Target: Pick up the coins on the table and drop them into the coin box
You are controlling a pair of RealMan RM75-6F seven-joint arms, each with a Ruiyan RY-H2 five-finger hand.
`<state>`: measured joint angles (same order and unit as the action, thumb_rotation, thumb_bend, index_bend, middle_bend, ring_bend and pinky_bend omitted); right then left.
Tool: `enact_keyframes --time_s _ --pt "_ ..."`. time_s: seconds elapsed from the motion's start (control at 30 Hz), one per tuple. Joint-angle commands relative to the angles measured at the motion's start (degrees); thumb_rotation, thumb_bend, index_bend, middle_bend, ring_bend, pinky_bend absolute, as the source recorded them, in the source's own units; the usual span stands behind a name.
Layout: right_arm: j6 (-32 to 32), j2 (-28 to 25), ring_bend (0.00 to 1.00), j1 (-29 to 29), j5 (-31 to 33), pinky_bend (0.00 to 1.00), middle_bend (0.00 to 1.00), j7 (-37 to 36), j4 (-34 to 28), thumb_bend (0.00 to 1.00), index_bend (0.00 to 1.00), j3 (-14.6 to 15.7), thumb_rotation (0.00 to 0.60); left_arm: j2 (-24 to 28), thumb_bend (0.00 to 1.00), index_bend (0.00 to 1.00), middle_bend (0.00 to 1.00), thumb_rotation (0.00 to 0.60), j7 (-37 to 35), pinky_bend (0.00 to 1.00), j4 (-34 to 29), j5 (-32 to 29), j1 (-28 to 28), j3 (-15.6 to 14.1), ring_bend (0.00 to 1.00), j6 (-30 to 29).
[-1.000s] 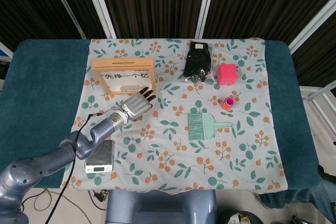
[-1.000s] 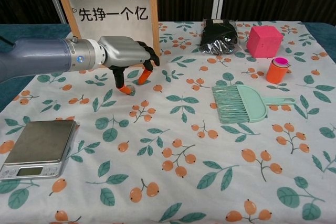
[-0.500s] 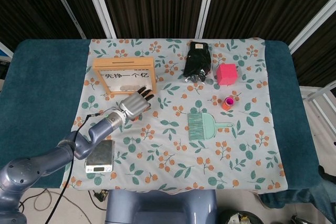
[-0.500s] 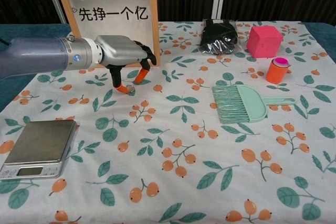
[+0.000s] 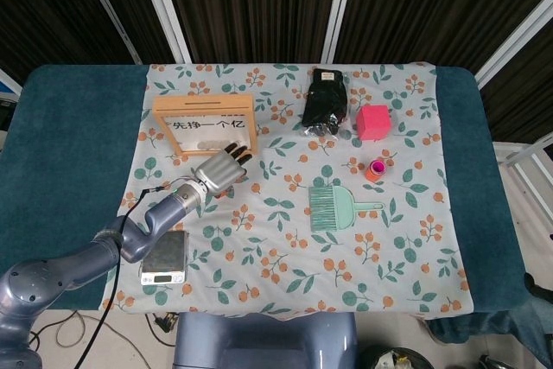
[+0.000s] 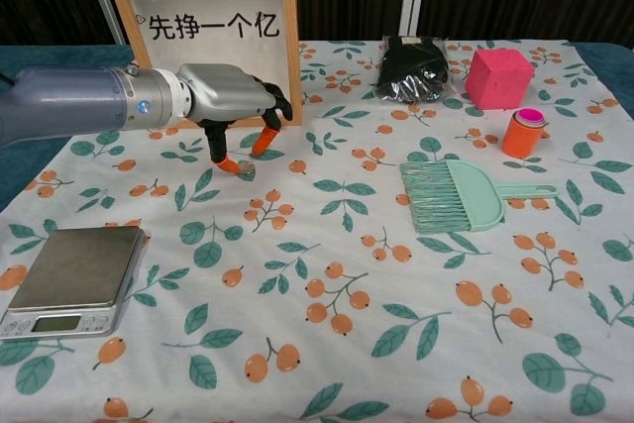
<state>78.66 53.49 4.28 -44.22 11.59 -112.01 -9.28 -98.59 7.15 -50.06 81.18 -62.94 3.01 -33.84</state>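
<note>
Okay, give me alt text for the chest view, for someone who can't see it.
The robot's grey left hand, fingers pointing down, reaches over a floral tablecloth in front of a wooden-framed coin box labelled "More Money". A silver digital scale sits front left; a mint-green brush, black pouch, pink cube and orange cup lie right.

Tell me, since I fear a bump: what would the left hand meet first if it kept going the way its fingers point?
Probably the coin box: the left hand points toward its lower right corner, close ahead, though depth is unclear.
</note>
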Motion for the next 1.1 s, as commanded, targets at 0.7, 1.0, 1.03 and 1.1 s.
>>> enact_keyframes --time_s 0.7,1.0,1.03,1.1 --pt "-0.01 -0.18 0.04 -0.04 0.06 0.0 0.08 0.06 -0.09 0.39 0.19 0.09 0.6 -1.49 0.2 0.52 0.12 0.6 0.81 0.0 1.63 0.07 -0.05 -0.13 0.0 0.25" --pt "-0.19 -0.41 0.04 -0.05 0.25 0.0 0.08 -0.03 -0.25 0.39 0.19 0.09 0.6 -2.45 0.2 0.51 0.12 0.6 1.56 0.0 2.86 0.09 0.15 -0.52 0.0 0.59" --pt "-0.21 -0.43 0.04 -0.06 0.26 0.0 0.08 -0.04 -0.29 0.39 0.19 0.1 0.6 -2.52 0.2 0.51 0.12 0.6 1.62 0.0 2.92 0.08 0.15 -0.54 0.0 0.69" --pt "-0.27 -0.48 0.05 -0.07 0.31 0.0 0.09 -0.08 -0.32 0.39 0.19 0.12 0.6 -2.59 0.2 0.51 0.12 0.6 1.69 0.0 2.91 0.08 0.14 -0.55 0.0 0.76"
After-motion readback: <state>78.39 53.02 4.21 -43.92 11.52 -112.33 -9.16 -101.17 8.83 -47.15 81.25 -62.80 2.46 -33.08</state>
